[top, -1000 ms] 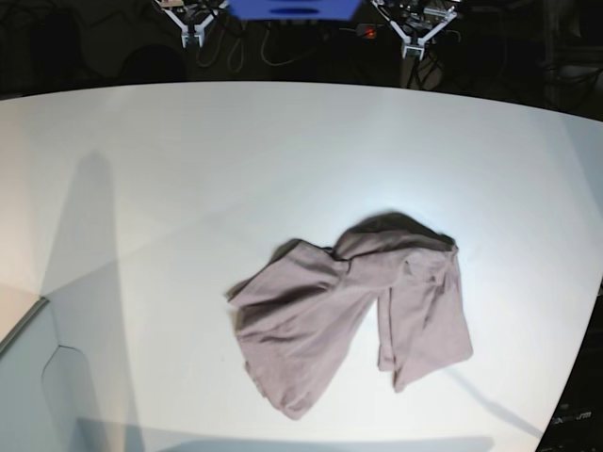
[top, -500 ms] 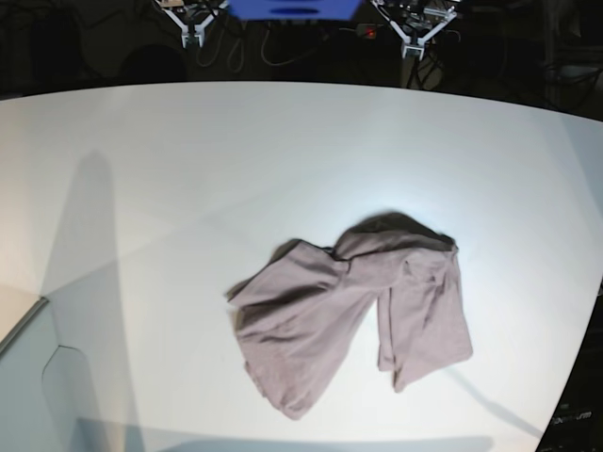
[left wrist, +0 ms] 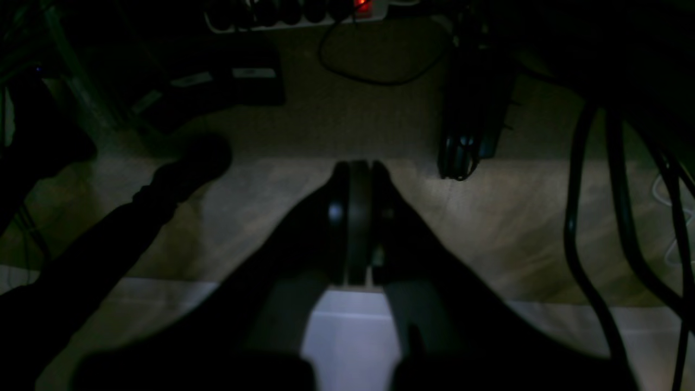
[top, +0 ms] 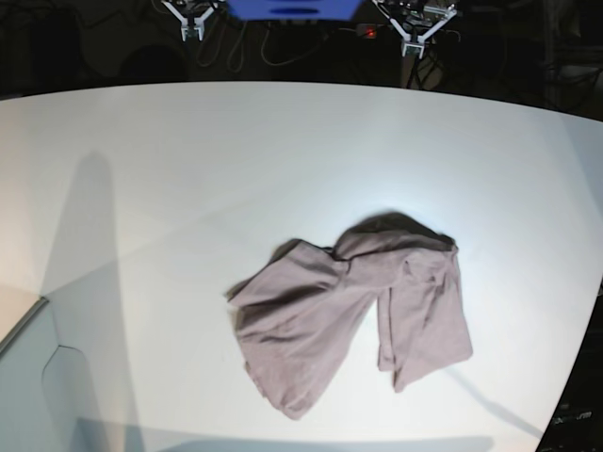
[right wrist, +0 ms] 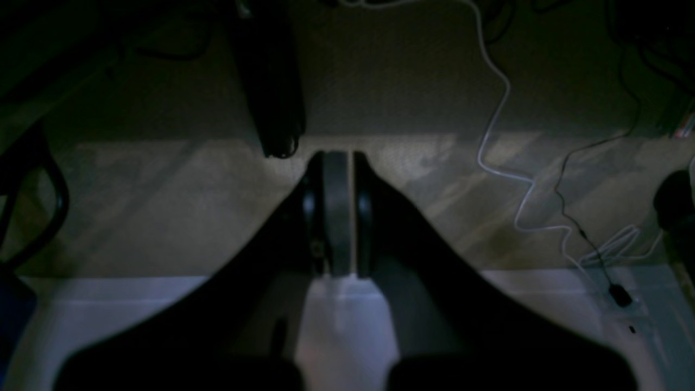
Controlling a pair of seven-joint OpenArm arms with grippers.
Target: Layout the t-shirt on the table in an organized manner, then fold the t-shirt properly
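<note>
The mauve t-shirt (top: 353, 315) lies crumpled and partly doubled over on the white table (top: 188, 188), right of centre and near the front. Both grippers hang past the table's far edge, well away from the shirt. My left gripper (top: 412, 45) sits at the top right of the base view. The left wrist view shows this gripper (left wrist: 355, 174) shut and empty above the floor. At the top left is my right gripper (top: 192, 31). In its own wrist view the right gripper (right wrist: 336, 163) is also shut on nothing.
A blue object (top: 292, 8) sits between the arm bases. Black cables (left wrist: 592, 217) and a power strip with a red light (left wrist: 361, 4) lie on the floor, and a white cable (right wrist: 497, 108) too. A grey panel (top: 38, 386) stands at the table's front left corner.
In the base view my right gripper has drawn slightly back towards the top edge. The shirt and the left gripper have not moved.
</note>
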